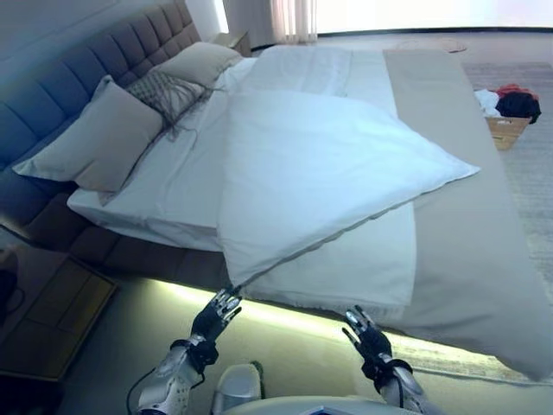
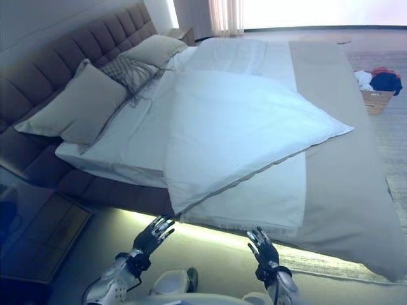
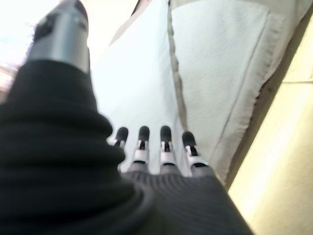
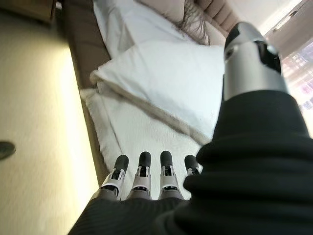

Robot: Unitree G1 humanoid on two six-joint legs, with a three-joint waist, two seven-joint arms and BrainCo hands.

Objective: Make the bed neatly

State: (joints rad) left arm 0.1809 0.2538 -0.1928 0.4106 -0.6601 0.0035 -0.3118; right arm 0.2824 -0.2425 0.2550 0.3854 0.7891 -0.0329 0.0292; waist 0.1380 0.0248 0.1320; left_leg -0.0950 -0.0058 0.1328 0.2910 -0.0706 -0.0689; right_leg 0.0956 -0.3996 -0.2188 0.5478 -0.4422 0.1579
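A white duvet (image 1: 320, 164) lies folded back at an angle on the bed, one corner (image 1: 235, 277) hanging over the near side. Beneath it show the white sheet (image 1: 177, 186) and a beige bedspread (image 1: 467, 216) toward the foot. Two beige pillows (image 1: 95, 143) and a patterned cushion (image 1: 168, 91) lean on the grey tufted headboard (image 1: 52, 95). My left hand (image 1: 216, 316) is open just below the hanging corner, touching nothing. My right hand (image 1: 367, 333) is open too, below the bed's near edge. Straight fingers (image 3: 165, 142) point at the duvet edge (image 3: 177, 83); the right fingers (image 4: 143, 169) are straight as well.
A dark bedside table (image 1: 47, 311) stands at the lower left. A cardboard box (image 1: 505, 125) with clothes sits on the floor past the bed's foot. A lit strip runs under the bed frame (image 1: 285, 316). Curtains (image 1: 289, 19) hang at the far wall.
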